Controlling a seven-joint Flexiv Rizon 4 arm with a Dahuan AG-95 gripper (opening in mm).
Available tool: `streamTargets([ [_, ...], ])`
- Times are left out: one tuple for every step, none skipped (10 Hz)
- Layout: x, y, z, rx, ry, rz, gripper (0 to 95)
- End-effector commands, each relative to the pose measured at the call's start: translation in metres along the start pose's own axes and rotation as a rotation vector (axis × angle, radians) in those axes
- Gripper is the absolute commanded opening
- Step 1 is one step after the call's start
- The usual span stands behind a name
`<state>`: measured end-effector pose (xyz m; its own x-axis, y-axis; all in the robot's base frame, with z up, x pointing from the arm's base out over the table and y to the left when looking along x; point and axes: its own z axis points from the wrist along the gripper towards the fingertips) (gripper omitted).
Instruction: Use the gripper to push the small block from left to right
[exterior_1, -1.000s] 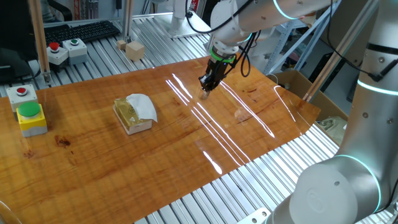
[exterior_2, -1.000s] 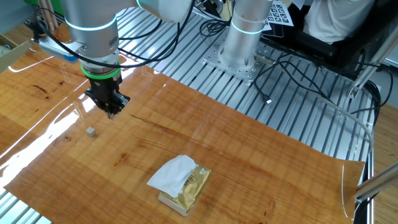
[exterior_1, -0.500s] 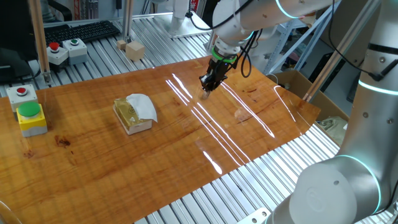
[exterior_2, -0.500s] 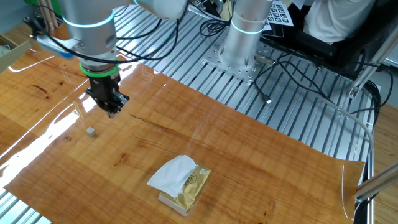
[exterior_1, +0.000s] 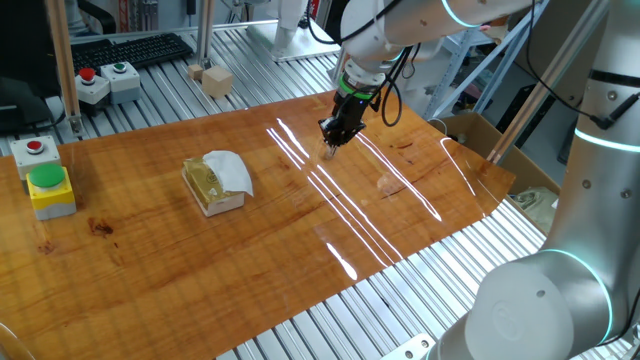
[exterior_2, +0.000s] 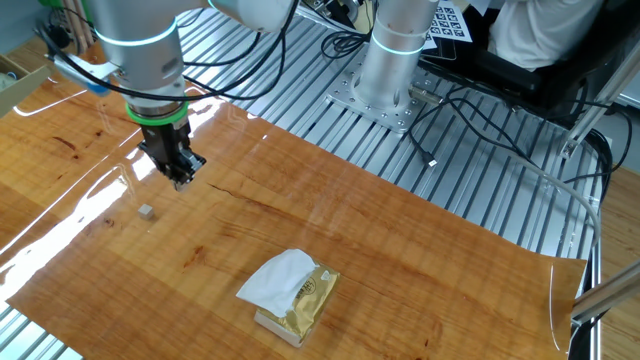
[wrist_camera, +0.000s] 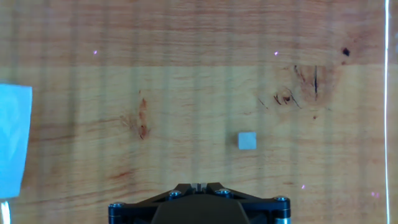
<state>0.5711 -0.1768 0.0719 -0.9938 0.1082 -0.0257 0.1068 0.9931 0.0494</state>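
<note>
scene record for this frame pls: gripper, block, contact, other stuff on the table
gripper: fingers look shut, tips pointing down, above the wooden table
small block: resting on the table, free
contact: none; block sits apart from the fingertips in the other fixed view and the hand view
clutter: gold tissue pack with a white tissue sticking out, apart from both
task state: push not yet started

Bright, even light fell from overhead. White glare streaked the glossy table (exterior_1: 180, 250) in both fixed views. The hand view looked paler, banded with faint vertical stripes, perhaps slightly soft.
</note>
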Motion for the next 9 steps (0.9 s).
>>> streamTargets([
  [0.0009,-0.0004,-0.0005,0.010,0.002,0.033,0.0],
  [0.0009,-0.0004,-0.0005,0.012,0.002,0.033,0.0],
  [0.0009,-0.0004,-0.0005,0.014,0.004,0.034,0.0],
  [0.0009,-0.0004,-0.0005,0.018,0.011,0.026,0.0],
  [0.0009,-0.0004,-0.0005,0.017,0.023,0.010,0.0],
  [0.0009,-0.0004,-0.0005,0.019,0.024,-0.003,0.0],
  [0.0009,-0.0004,-0.0005,0.024,0.010,-0.040,0.0],
  [0.0009,-0.0004,-0.0005,0.024,0.007,-0.049,0.0],
  [0.0009,-0.0007,-0.0003,0.028,0.010,-0.066,0.0],
])
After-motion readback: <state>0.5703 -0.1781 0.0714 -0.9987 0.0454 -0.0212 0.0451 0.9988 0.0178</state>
